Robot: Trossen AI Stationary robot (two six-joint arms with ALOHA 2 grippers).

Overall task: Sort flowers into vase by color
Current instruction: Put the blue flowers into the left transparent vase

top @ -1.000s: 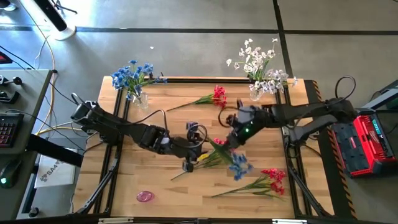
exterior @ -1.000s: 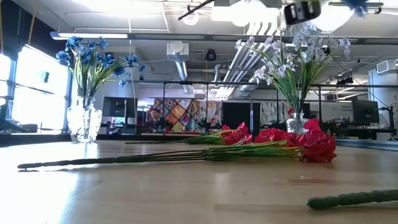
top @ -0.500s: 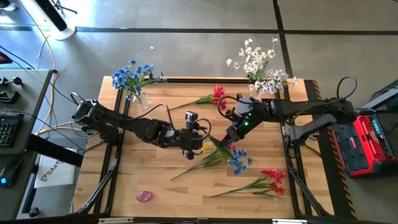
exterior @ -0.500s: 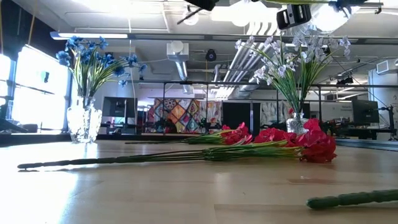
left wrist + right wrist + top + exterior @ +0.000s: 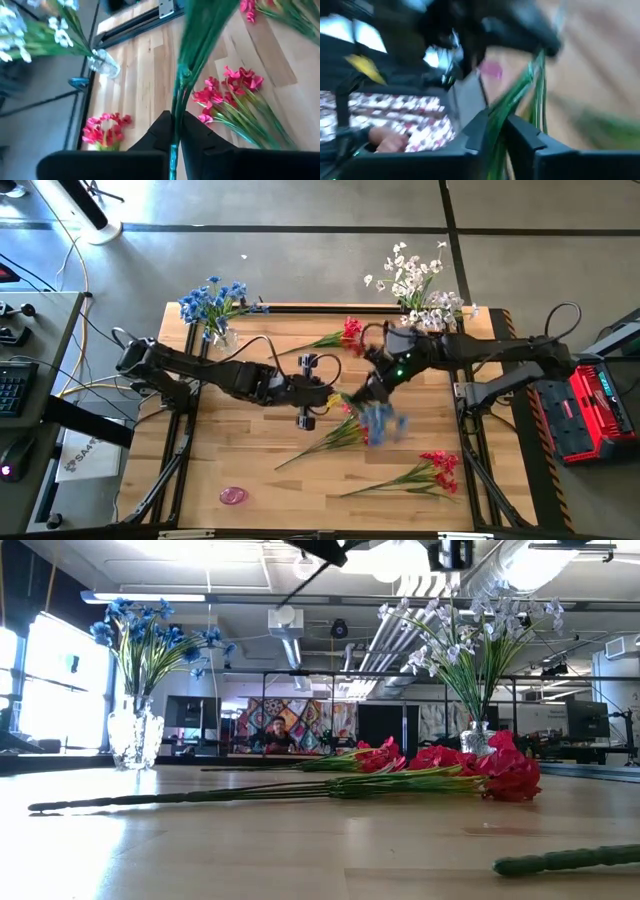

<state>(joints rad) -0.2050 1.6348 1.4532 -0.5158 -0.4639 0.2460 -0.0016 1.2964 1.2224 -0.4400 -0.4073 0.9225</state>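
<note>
Lifted higher toward frame centre since a second earlier, the blue flower spray [image 5: 377, 423] hung between both hands, left hand [image 5: 322, 406] and right hand [image 5: 352, 399] clamping its stem, apparently for a handover above the counter [image 5: 250, 470].

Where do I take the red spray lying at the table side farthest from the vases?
Grip its bare green stem mid-length, coming straight down, fingers across: the red-blossomed spray lies flat, blossoms bunched rightward. Left end effector and right end effector hold the blue-blossomed spray.
</note>
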